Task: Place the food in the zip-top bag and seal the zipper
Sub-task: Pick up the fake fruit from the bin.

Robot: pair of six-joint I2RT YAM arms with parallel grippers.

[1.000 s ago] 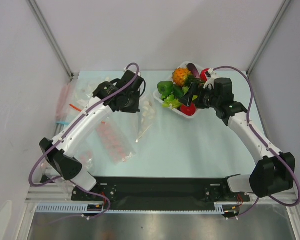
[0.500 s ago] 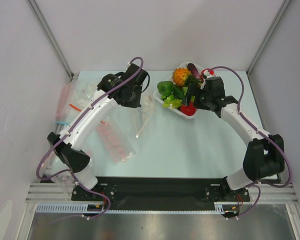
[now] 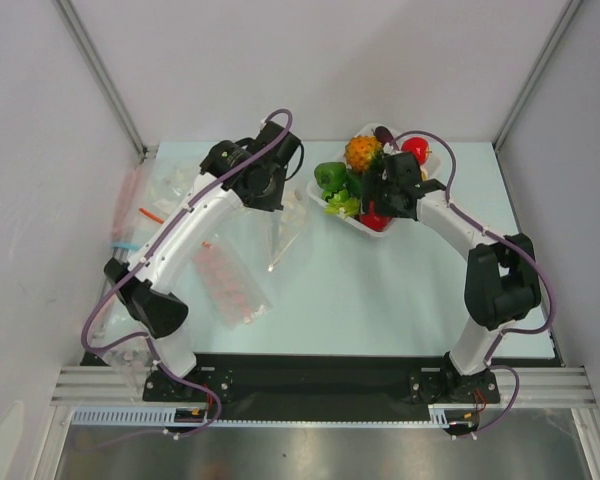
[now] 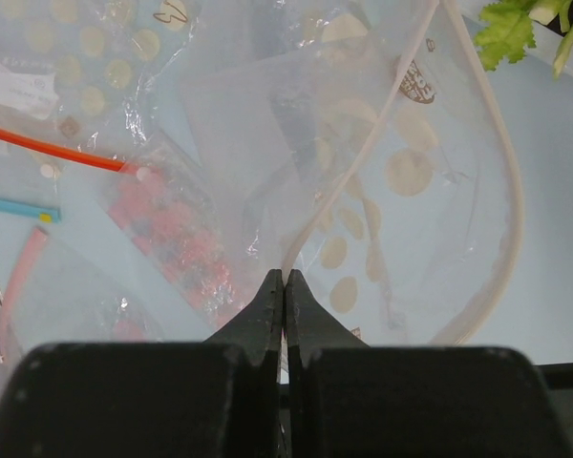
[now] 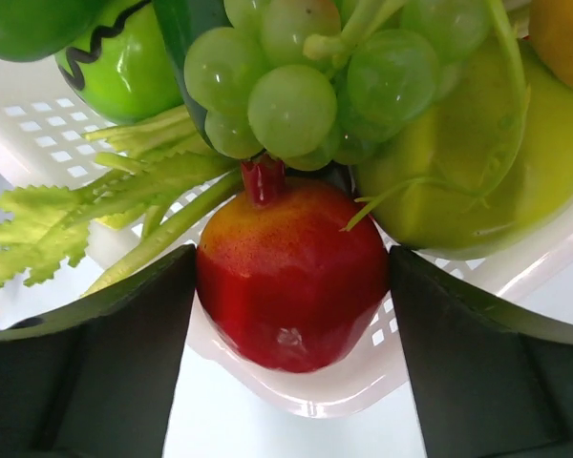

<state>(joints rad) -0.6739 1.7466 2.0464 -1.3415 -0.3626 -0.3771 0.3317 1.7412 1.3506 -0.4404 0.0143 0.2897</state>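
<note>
The bag (image 4: 430, 191) is pinched by the left tool (image 4: 284, 286); the glossy red fruit (image 5: 288, 286), straddled by the spread right tool (image 5: 291, 262), could be squeezed loose if gripped off-centre.

white tray (image 5: 306, 396); pink-blob packet (image 3: 230, 285); red strip (image 4: 53, 150)

Food heaped, bag open.
Glossy toy food (image 3: 348, 182), with a red pomegranate (image 5: 288, 277) and green grapes (image 5: 306, 86), piled together; clear zip-top bag (image 4: 430, 124) gapes, its zipper (image 4: 516, 191) unsealed.
</note>
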